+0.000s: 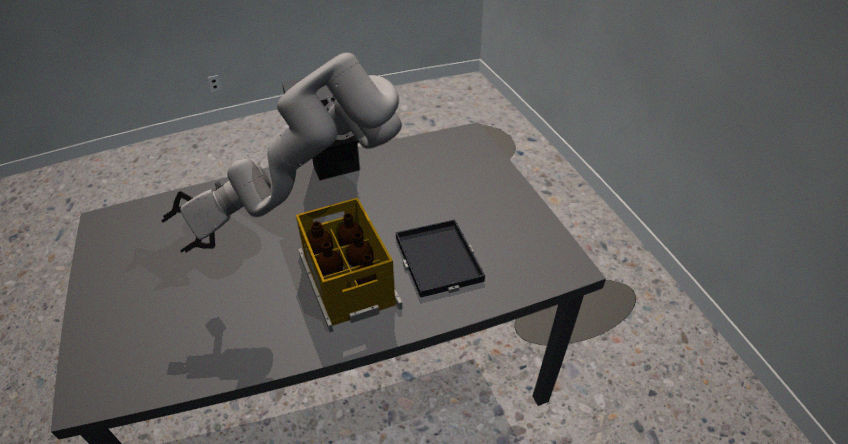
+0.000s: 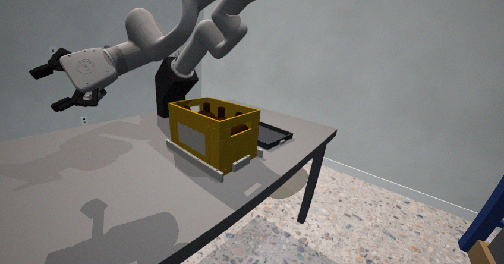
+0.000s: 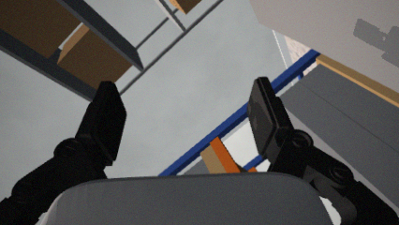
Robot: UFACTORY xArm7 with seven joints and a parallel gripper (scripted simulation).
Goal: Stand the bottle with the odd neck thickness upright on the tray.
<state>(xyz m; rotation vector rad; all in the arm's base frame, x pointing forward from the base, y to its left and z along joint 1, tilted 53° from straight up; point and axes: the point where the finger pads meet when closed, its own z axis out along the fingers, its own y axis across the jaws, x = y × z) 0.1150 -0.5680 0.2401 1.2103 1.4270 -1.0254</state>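
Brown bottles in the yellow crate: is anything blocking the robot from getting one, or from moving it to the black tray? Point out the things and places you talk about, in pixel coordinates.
The crate's raised walls (image 1: 357,294) (image 2: 196,137) surround the bottles (image 1: 328,260) (image 2: 220,112) and stand before the tray (image 1: 439,258) (image 2: 276,134); nothing else visible intervenes.

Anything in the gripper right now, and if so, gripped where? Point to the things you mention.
Nothing held. The gripper (image 1: 183,231) (image 2: 49,88) (image 3: 185,95) is open, with nothing between its fingers, off to the side of the yellow crate (image 1: 360,294) (image 2: 212,148).
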